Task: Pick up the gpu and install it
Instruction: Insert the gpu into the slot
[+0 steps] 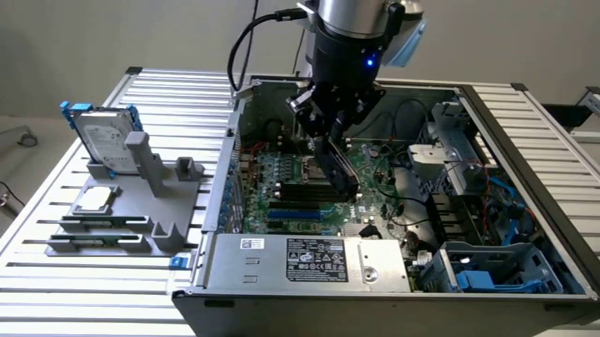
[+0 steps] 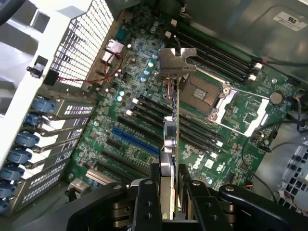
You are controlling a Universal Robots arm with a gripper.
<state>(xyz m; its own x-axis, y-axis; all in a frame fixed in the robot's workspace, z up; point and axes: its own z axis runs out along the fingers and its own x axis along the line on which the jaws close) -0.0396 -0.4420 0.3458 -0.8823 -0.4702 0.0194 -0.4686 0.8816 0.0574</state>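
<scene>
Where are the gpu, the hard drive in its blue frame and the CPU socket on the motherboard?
gpu (image 1: 338, 172), exterior view, on its dark flat face.
hard drive (image 1: 100, 135), exterior view, on its silver labelled face.
CPU socket (image 2: 201, 92), wrist view, on the middle of the socket.
</scene>
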